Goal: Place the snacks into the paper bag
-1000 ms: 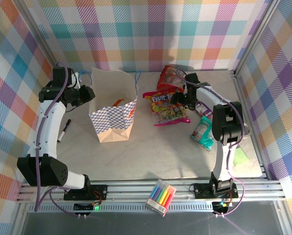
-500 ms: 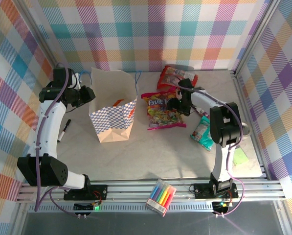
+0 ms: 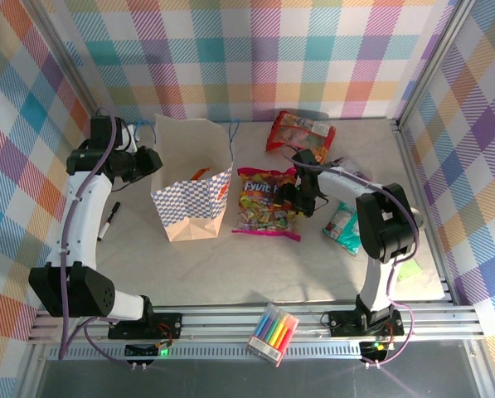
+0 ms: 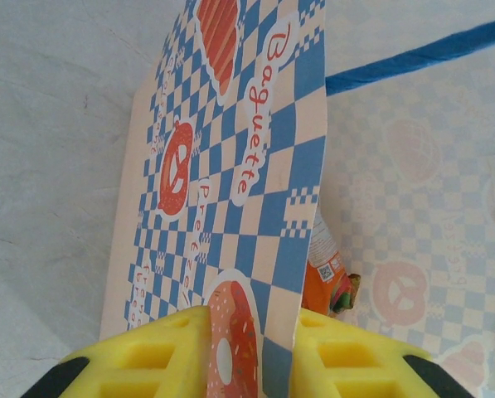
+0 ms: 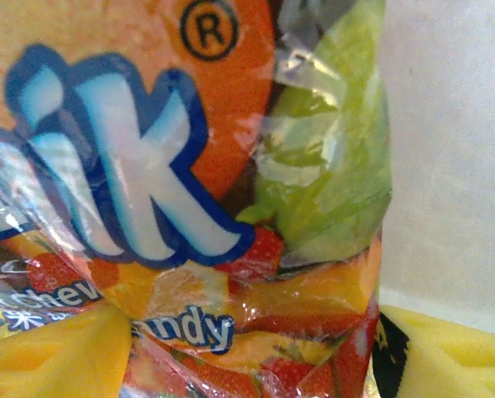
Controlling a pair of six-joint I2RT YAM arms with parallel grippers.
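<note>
Mid-table, right gripper (image 3: 297, 199) is open over the multicolour candy packet (image 3: 266, 207), now hauled left to just beside the paper bag (image 3: 189, 207). Beyond, left gripper (image 3: 150, 159) sits part open at the bag's wall, mouth open. Red packet (image 3: 299, 131) left behind at far edge. Lift-in likely next.

From above I saw the paper bag (image 3: 193, 207) standing open on the worktop (image 3: 255, 265), left of centre, with something orange showing inside it. The left jaws sat at the bag's left wall, near its rim. The right jaws were on the right edge of the multicolour candy packet (image 3: 264, 203), which lay flat just right of the bag. A red packet (image 3: 299, 131) lay near the back wall, a teal packet (image 3: 344, 224) beside the right arm (image 3: 385, 217), and a green-yellow packet (image 3: 409, 267) by the worktop's right edge. A black pen (image 3: 108, 222) lay left of the bag, and a pack of coloured markers (image 3: 274, 332) rested on the near rail.
</note>
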